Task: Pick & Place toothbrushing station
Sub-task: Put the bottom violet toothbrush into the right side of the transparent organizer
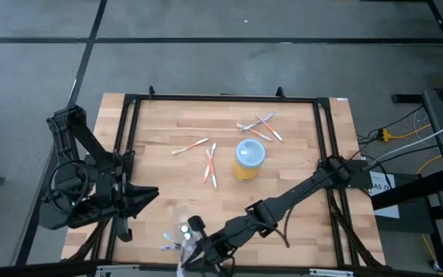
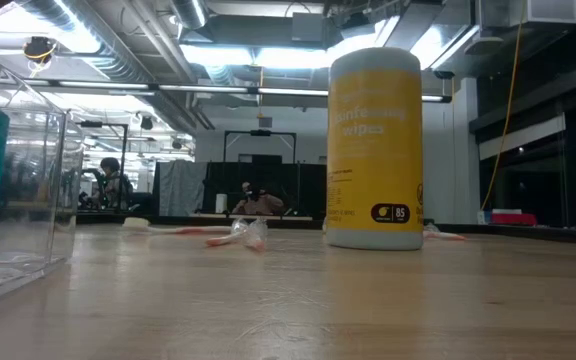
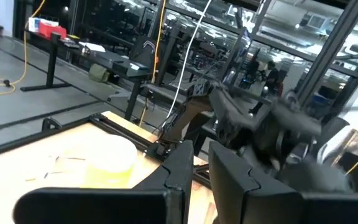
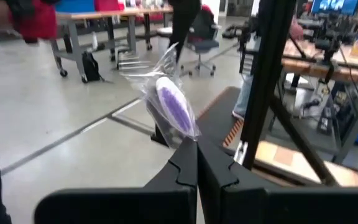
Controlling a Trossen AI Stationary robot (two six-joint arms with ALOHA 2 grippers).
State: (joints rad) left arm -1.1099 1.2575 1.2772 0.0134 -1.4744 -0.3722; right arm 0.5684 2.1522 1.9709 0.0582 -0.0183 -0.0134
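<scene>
The yellow tub of wipes with a pale-blue top point(image 1: 248, 158) stands upright on its base right of the table's middle, and shows in the low view too point(image 2: 375, 150). Thin toothbrushes lie flat left of it point(image 1: 210, 165) and behind it point(image 1: 258, 126). My right gripper point(image 1: 189, 252) reaches across to the near edge and is shut on a clear plastic pouch with a purple brush head inside point(image 4: 171, 104). Teal things stand in a clear box below it. My left gripper point(image 1: 154, 195) hovers at the near left, its fingers point(image 3: 201, 171) a narrow gap apart with nothing between them. My right gripper pinches the clear pouch by its crumpled end point(image 4: 191, 138) between its two fingertips, which come at it about level, pointing past the table's near edge. The pouch sticks out beyond the fingertips, tilted, with the purple brush head away from the fingers.
A black frame point(image 1: 129, 115) runs around the tabletop. In the low view, a clear box point(image 2: 23, 200) holding something teal stands at the left. My right arm point(image 1: 298, 192) crosses the near half of the table slantwise. Bare wood lies at the far left point(image 1: 160, 115).
</scene>
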